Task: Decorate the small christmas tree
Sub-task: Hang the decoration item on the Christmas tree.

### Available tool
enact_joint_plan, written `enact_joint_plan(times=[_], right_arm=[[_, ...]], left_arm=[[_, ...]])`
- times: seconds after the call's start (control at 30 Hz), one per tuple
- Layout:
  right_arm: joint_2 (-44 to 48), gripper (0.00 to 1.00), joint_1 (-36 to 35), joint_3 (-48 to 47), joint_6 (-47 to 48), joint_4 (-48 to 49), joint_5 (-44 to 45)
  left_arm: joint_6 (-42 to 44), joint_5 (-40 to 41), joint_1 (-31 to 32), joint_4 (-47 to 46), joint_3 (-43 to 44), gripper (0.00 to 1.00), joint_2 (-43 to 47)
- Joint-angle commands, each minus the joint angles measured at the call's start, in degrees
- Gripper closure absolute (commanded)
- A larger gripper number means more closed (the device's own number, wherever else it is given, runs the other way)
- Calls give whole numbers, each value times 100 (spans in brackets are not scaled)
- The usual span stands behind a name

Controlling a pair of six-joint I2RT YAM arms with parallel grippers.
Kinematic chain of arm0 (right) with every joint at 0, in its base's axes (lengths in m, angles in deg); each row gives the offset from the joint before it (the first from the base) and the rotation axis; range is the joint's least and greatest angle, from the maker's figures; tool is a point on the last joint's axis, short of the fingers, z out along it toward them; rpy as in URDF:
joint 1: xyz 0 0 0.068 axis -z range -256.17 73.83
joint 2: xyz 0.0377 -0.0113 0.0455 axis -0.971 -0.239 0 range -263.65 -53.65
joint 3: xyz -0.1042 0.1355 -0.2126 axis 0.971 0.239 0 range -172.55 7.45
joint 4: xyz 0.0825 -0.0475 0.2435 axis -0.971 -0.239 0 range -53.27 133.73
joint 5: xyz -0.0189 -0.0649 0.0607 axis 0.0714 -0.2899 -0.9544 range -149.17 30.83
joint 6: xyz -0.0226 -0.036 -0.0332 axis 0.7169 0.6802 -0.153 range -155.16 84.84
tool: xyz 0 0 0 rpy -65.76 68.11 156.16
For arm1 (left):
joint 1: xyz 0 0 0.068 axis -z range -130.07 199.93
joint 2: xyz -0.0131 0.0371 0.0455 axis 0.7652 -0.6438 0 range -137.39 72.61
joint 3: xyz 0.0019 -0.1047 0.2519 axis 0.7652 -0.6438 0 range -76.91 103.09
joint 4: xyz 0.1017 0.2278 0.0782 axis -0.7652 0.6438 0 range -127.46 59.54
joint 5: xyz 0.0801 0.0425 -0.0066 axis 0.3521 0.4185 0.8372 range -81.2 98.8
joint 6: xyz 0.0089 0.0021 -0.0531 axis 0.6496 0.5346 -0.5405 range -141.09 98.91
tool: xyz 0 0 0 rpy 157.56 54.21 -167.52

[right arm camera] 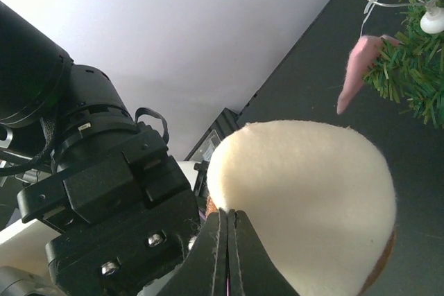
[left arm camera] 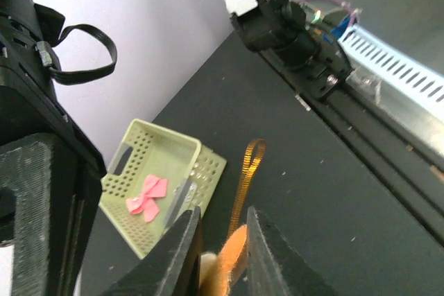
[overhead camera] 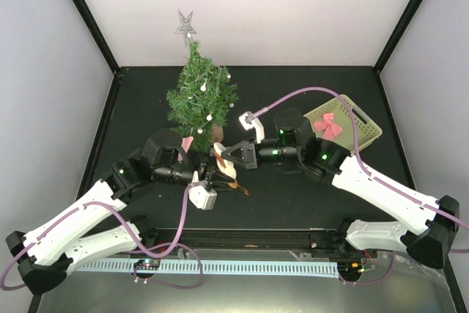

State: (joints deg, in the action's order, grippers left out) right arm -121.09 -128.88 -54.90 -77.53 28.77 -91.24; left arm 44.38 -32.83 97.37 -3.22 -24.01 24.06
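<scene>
The left gripper (left arm camera: 222, 214) is narrow, its two dark ridged fingers (left arm camera: 182, 251) clamped on the lower end of a soft ornament (right arm camera: 305, 192), a rounded cream felt shape with an orange-brown edge. A flat gold ribbon (left arm camera: 246, 171) loops out of the ornament just past these fingertips and lies over the matte black table (overhead camera: 308, 196).

The right gripper (right arm camera: 227, 214) faces the left one, its jaws pressed flat together with no gap. Their tips sit at the rim of the ornament's other end; whether they pinch any felt cannot be made out.

The small christmas tree (overhead camera: 199, 97) stands upright just beyond both grippers, to the far side of the left one. It is a bristly dark green cone with white beads, topped by a silver star (overhead camera: 185, 23). A pink felt tag (right arm camera: 357, 71) hangs from a low branch near the right gripper.

Behind the right gripper lies a pale green perforated plastic basket (left arm camera: 173, 147), tilted, with a pink bow (left arm camera: 147, 195) inside.
</scene>
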Motion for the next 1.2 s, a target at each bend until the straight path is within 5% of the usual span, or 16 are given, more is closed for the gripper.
enact_joint_plan(times=[0.0, 0.1, 0.33, 0.57, 0.7, 0.83, 0.97, 1.17], right_arm=[[50, 99, -47, -50, 70, -11, 17], [97, 99, -47, 38, 65, 19, 28], [207, 98, -45, 153, 83, 96, 54], [666, 60, -38, 601, 100, 349, 833], [1478, 48, -38, 1196, 222, 509, 2124], [2620, 42, -38, 2156, 459, 1663, 2560], [3107, 38, -46, 2818, 841, 2908, 2119], [2551, 35, -128, 3002, 1658, 3937, 1090]], left_arm=[[259, 496, 62, -153, -7, 86, 171], [249, 668, 65, -264, -61, 97, 333], [154, 766, 68, -467, -52, 99, 575], [-1249, 914, 75, -1835, -632, 98, 926], [-2052, 1366, 73, -2601, -986, 98, 1171], [-2797, 1751, 76, -3021, -1057, 98, 1208], [-3588, 2082, 72, -3394, -1069, 98, 1129], [-4865, 2422, 76, -3784, -944, 99, 891]])
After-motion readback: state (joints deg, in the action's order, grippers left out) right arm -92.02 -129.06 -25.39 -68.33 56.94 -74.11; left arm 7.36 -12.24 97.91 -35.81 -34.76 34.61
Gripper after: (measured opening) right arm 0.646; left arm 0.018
